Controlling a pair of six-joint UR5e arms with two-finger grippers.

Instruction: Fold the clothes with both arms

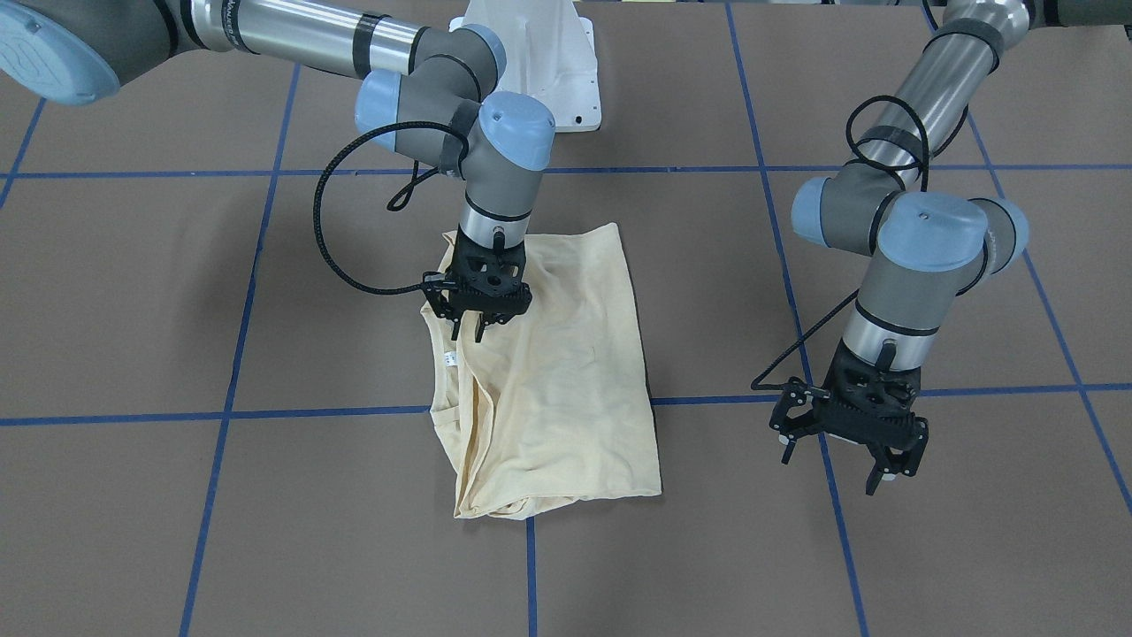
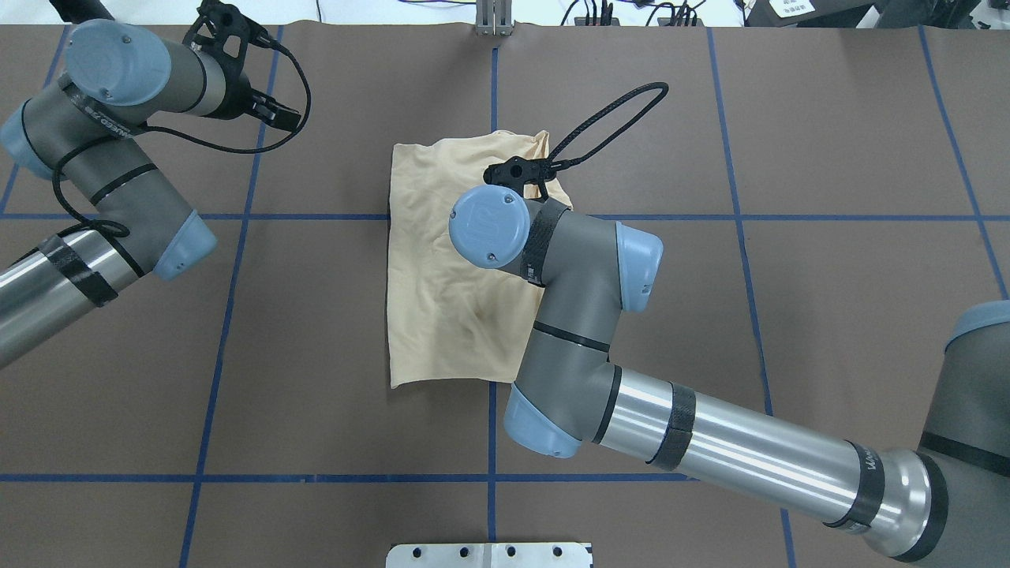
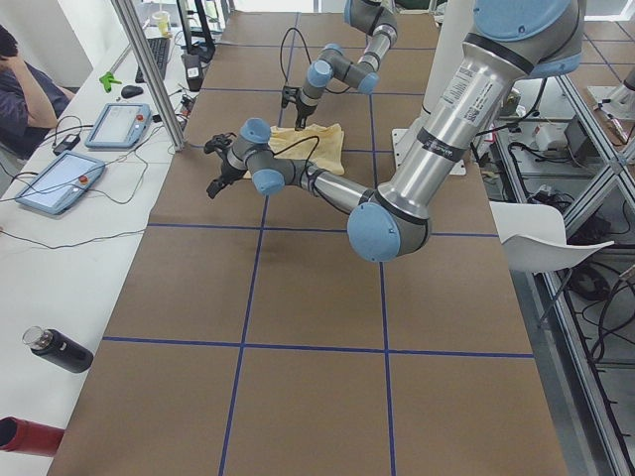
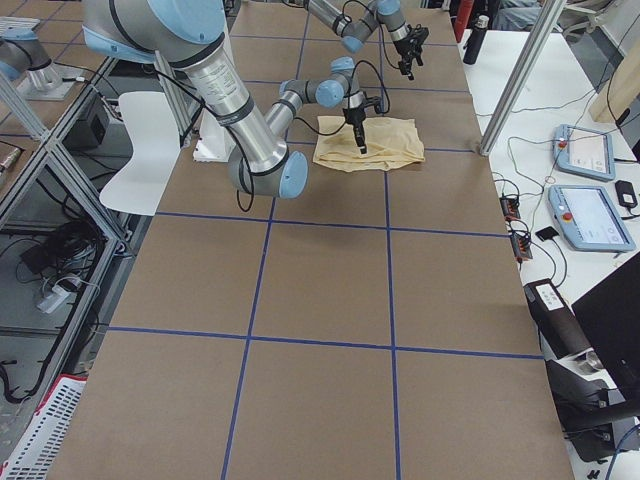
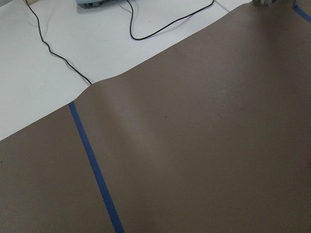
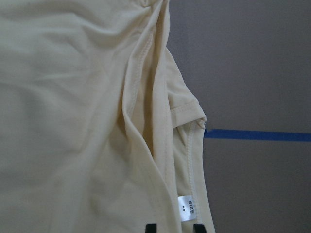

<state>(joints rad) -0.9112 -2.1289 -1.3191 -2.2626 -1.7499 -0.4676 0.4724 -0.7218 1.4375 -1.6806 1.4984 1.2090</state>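
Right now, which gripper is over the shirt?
The right gripper, above the shirt near its collar; the left gripper hangs open over the table beside it.

Right claw [image 1: 467,334] over T-shirt [image 1: 566,380], left claw [image 1: 829,473] well apart.

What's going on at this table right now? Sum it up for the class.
A cream-yellow shirt lies partly folded, a rough rectangle, on the brown table. The right gripper hangs open over its neck edge, near the small white label. The left gripper, open and empty, hangs off to the side over bare table.
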